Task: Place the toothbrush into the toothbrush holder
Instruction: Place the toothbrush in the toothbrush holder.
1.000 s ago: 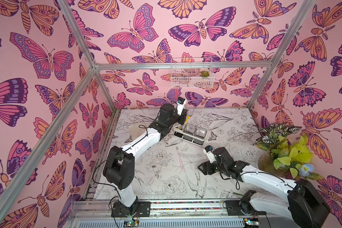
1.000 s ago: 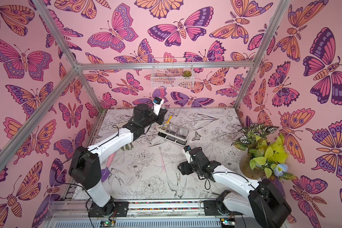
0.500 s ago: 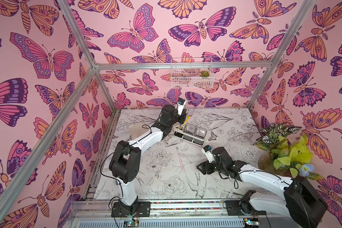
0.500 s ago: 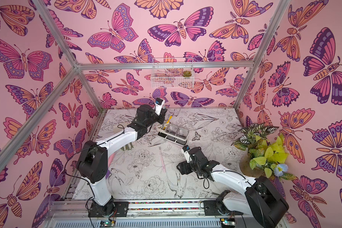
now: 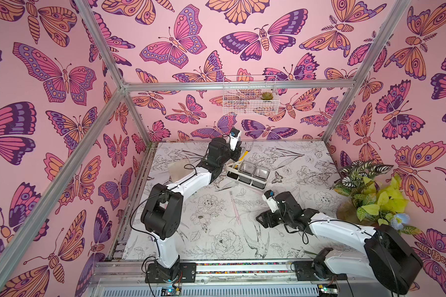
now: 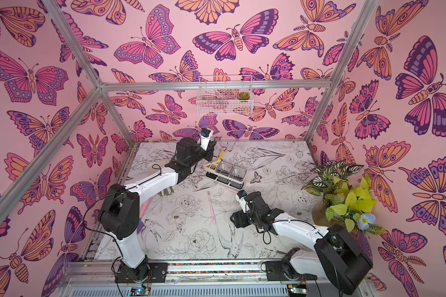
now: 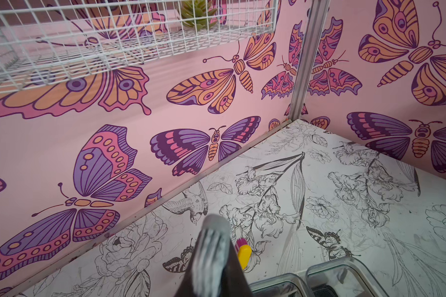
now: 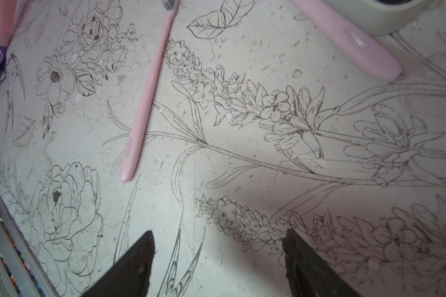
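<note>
The toothbrush holder (image 5: 232, 169), a white caddy with two clear-grey cups, stands at the back middle of the table in both top views (image 6: 209, 168). A yellow toothbrush (image 5: 243, 155) leans upright in its slot end. My left gripper (image 5: 238, 154) is shut right beside that brush; in the left wrist view its magenta-bristled yellow head (image 7: 243, 253) shows next to my left gripper (image 7: 214, 231). A pink toothbrush (image 5: 235, 207) lies flat on the table in front of the caddy. My right gripper (image 5: 262, 218) hovers low and open, just right of the pink toothbrush (image 8: 150, 90), with nothing between its fingers.
A thicker pink handle (image 8: 345, 41) lies by the caddy's corner. A pink and purple utensil (image 6: 142, 216) lies near the left arm. A potted plant (image 5: 366, 187) stands at the right edge. A white wire basket (image 5: 249, 97) hangs on the back wall.
The left arm's elbow has shifted slightly right while its gripper stays by the caddy. The right gripper has crept a little left toward the pink toothbrush.
</note>
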Action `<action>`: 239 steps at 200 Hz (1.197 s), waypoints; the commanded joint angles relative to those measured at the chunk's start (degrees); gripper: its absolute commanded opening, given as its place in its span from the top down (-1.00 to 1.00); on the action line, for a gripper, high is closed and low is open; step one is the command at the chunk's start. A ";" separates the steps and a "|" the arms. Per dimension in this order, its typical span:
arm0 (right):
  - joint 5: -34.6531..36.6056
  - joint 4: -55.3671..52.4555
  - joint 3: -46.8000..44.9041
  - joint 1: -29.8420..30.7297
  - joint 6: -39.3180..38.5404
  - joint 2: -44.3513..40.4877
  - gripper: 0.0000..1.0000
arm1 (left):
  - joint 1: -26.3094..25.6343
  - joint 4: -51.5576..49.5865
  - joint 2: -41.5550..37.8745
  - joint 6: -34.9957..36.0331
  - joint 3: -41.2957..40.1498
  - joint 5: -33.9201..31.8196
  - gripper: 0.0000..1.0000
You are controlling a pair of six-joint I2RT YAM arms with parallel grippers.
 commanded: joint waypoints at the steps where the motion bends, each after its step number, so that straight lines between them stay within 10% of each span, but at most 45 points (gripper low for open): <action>1: -0.37 0.43 0.46 -0.29 -0.65 -0.02 -0.60 | 1.00 2.87 -2.44 0.55 -2.08 -0.96 1.00; 239: 0.91 0.52 0.33 -0.31 -0.62 0.02 -0.60 | 1.40 8.31 -4.87 -2.53 -9.54 -0.72 1.00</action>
